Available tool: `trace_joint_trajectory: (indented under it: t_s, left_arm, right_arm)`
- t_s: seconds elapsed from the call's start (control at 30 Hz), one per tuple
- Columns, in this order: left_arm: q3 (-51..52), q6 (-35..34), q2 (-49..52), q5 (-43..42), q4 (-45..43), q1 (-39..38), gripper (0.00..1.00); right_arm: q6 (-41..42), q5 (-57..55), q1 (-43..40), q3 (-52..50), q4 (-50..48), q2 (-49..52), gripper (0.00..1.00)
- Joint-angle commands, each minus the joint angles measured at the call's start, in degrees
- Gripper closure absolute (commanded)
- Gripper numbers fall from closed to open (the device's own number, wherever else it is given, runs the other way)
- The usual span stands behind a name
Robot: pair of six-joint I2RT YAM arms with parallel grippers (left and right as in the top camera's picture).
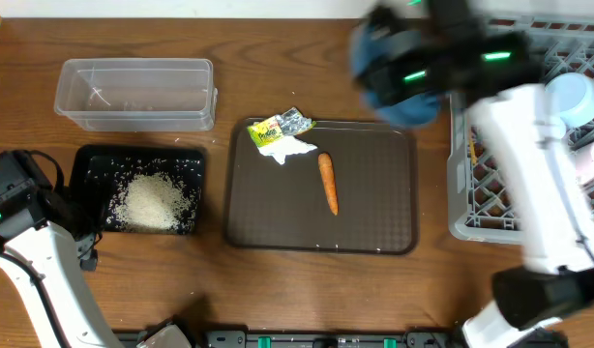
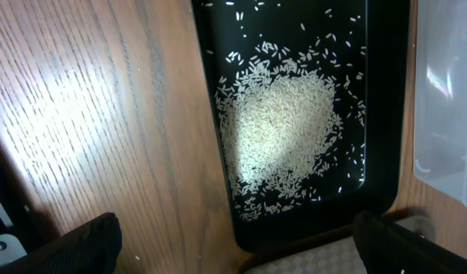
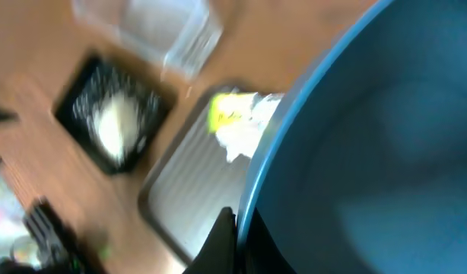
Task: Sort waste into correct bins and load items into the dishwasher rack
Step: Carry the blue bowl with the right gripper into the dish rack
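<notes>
My right gripper (image 3: 239,236) is shut on the rim of the wide dark-blue bowl (image 3: 370,152) and holds it in the air near the back edge of the brown tray (image 1: 394,208), left of the grey dishwasher rack (image 1: 486,184); the bowl (image 1: 399,92) is blurred overhead. The rice heap (image 1: 154,201) lies in the black tray (image 1: 89,174), also in the left wrist view (image 2: 283,129). The carrot (image 1: 328,182), yellow-and-silver wrapper (image 1: 278,126) and white tissue (image 1: 292,149) lie on the brown tray. My left gripper (image 2: 233,243) is open, just off the black tray's corner. The light-blue bowl (image 1: 575,97) sits in the rack.
The clear tub (image 1: 134,94) stands behind the black tray. Loose rice grains (image 2: 241,53) are scattered in the black tray. My right arm (image 1: 534,184) crosses over the rack and hides much of it.
</notes>
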State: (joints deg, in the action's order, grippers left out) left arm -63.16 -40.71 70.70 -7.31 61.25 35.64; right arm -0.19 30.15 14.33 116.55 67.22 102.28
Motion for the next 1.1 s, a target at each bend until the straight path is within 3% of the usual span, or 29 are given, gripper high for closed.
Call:
trace_joint_trajectory:
  t_s: [0.0,0.2,0.33,0.57,1.07]
  left_arm:
    - [-0.83,-0.52,-0.61,0.50,0.20,0.35,0.00]
    - [-0.83,-0.52,-0.61,0.48,0.20,0.35,0.00]
    - [-0.83,-0.52,-0.61,0.50,0.17,0.35,0.00]
    - [-0.83,-0.52,-0.61,0.50,0.17,0.35,0.00]
    - [-0.83,-0.52,-0.61,0.50,0.20,0.35,0.00]
  right_arm:
    - [-6.54,18.47,-10.82,0.94,-0.85,-1.51,0.99]
    - [-9.77,34.38,-26.75,-1.38,-3.61,1.25,0.99]
    - [-9.79,40.48,-32.44,-2.54,-1.66,3.50,0.99]
    - [-11.08,40.59,-35.95,-7.56,3.15,3.87,0.99]
    - [-11.08,49.22,-45.44,-12.74,-3.80,3.87,0.99]
